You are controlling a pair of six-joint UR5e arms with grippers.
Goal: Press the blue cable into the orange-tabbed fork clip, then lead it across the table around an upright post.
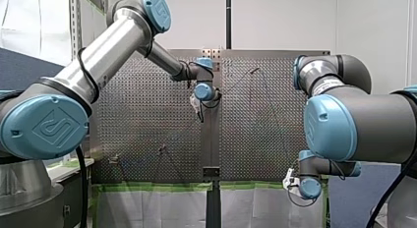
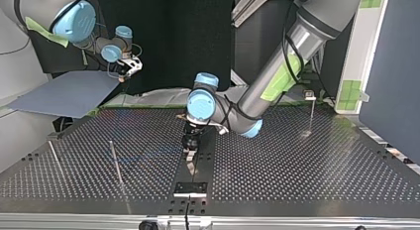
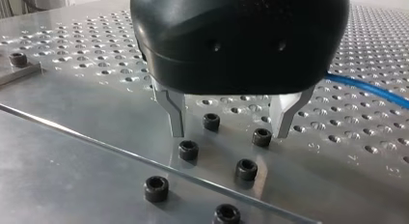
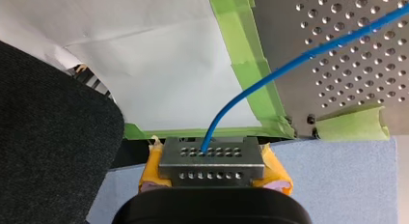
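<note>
The blue cable [image 4: 289,64] runs from between the yellow pads of my right gripper [image 4: 212,159], which grips a perforated metal block, out over the perforated table [image 4: 347,50]. That gripper [image 2: 130,66] hangs off the table's far corner at the top view's left. My left gripper [image 3: 229,130] stands low over the table's middle strip [image 2: 190,188]. Its metal fingers [image 3: 174,113] are open with nothing between them, and black bolt heads [image 3: 188,149] lie under them. A stretch of the cable [image 3: 371,91] lies on the table beside it. I cannot make out the orange-tabbed clip.
Two thin upright posts [image 2: 115,163] [image 2: 54,158] stand at the top view's left. A thin stem with a small head [image 2: 311,111] stands at its right. Green tape [image 4: 251,64] lines the table edge. A blue sheet [image 2: 64,93] lies beyond the far corner.
</note>
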